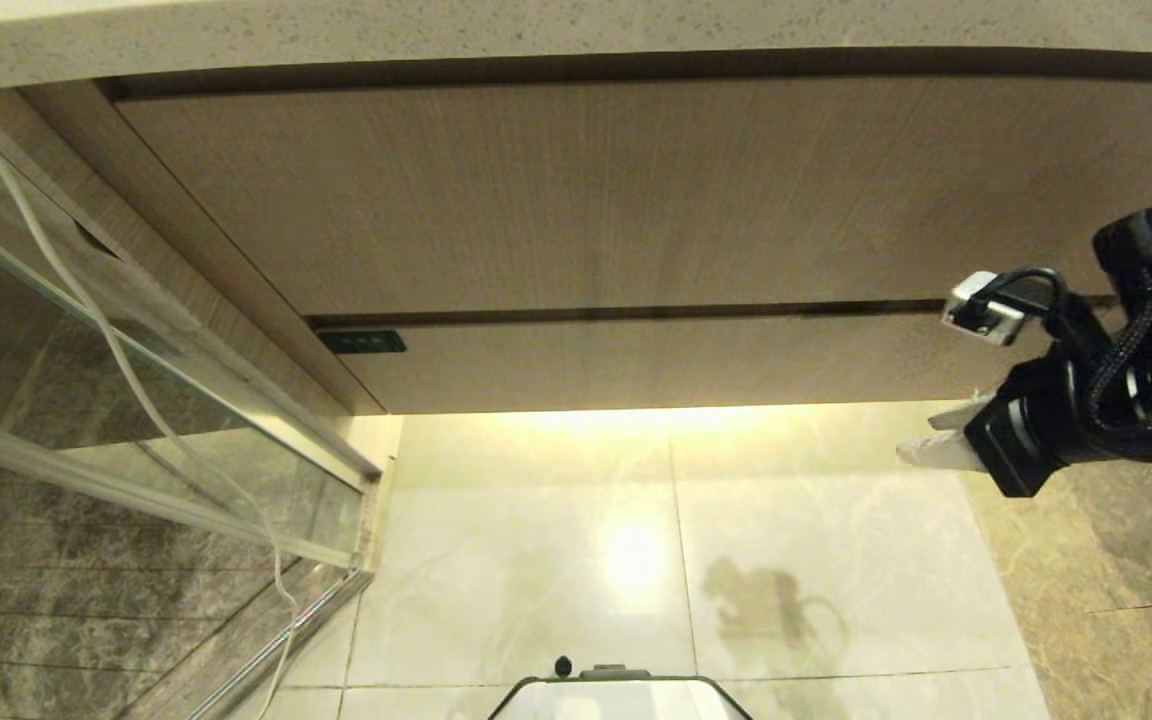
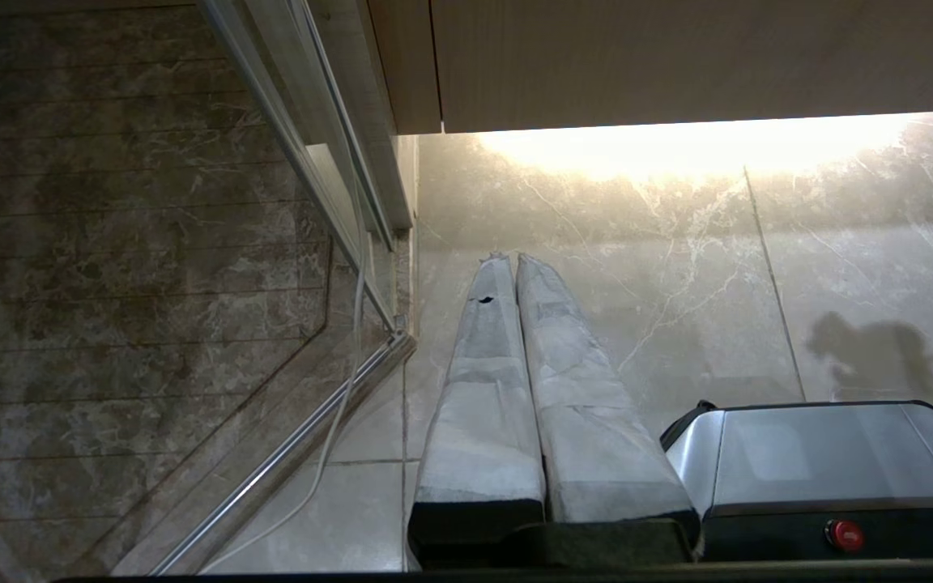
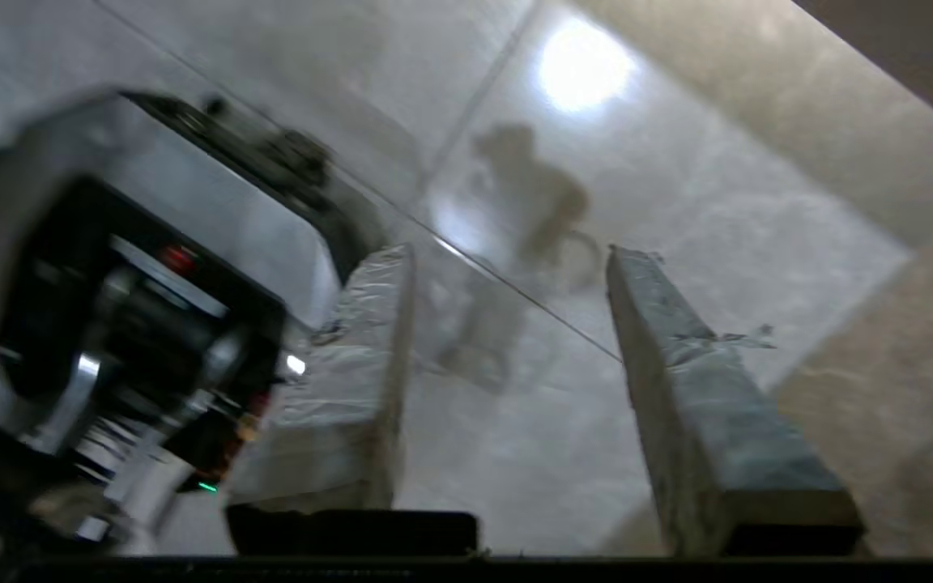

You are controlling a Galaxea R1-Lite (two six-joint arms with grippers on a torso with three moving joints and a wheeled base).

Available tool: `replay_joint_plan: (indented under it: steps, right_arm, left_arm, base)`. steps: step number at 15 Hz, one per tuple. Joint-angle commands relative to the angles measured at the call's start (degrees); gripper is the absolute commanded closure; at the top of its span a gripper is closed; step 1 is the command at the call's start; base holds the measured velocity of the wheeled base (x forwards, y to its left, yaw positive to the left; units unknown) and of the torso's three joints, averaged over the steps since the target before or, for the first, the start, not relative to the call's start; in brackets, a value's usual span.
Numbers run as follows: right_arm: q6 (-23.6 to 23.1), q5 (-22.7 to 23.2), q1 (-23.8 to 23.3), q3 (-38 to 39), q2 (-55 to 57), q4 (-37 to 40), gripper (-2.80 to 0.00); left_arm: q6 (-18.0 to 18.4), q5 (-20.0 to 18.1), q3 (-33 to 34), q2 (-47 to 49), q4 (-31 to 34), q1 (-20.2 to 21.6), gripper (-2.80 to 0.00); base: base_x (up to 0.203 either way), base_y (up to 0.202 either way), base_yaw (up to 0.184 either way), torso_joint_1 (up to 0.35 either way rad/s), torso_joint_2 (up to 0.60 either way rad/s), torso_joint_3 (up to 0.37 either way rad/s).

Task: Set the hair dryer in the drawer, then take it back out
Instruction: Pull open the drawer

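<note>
At the bottom centre of the head view the robot's base (image 1: 616,695) is seen on the pale floor (image 1: 536,560), where a shadow of the arm falls. In the left wrist view the left gripper (image 2: 507,261) is seen parked low beside the base, its two wrapped fingers pressed together with nothing between them. At the right edge of the head view, mid-height, the right gripper (image 1: 921,435) is held in the air; in the right wrist view its fingers (image 3: 709,421) are shown apart, with only floor between them and nothing held. Along the left of the head view a glass partition (image 1: 136,430) with a white cord (image 1: 126,370) hanging in front of it is found. Beyond the floor, across the middle of the frame, the low wood-grain drawer (image 1: 656,365) is seen shut under a taller panel (image 1: 616,190), with a stone counter (image 1: 576,25) along the top edge. The hair dryer is not seen in any view, so its place cannot be told. The task is judged hardly begun. The handleless front gives little to hook, so a fingertip could slip off its edge or be pressed against the panel above; and since the dryer is out of sight, a reach made for it blind could miss or knock it.
</note>
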Motion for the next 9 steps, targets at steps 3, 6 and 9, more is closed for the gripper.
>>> replay_joint_plan:
  steps: [3,6,9]
  right_arm:
    - [-15.36,-6.83,-0.37,2.31,4.85,-0.92,-2.8]
    - [-30.6,-8.59,-2.05,7.32,7.34,-17.16,-2.8]
    - [-40.68,-7.62,-3.52,13.82,11.38,-37.37,-2.8]
  left_arm:
    - [0.0,0.0,0.08,0.0,-0.01,0.0,0.0]
    - [0.0,0.0,0.02,-0.02,-0.01,0.0,0.0]
    - [0.0,0.0,0.09,0.0,-0.01,0.0,0.0]
  base:
    - [0.0,0.0,0.0,0.0,0.0,0.0]
    - [0.0,0.0,0.0,0.0,0.0,0.0]
    - [0.0,0.0,0.0,0.0,0.0,0.0]
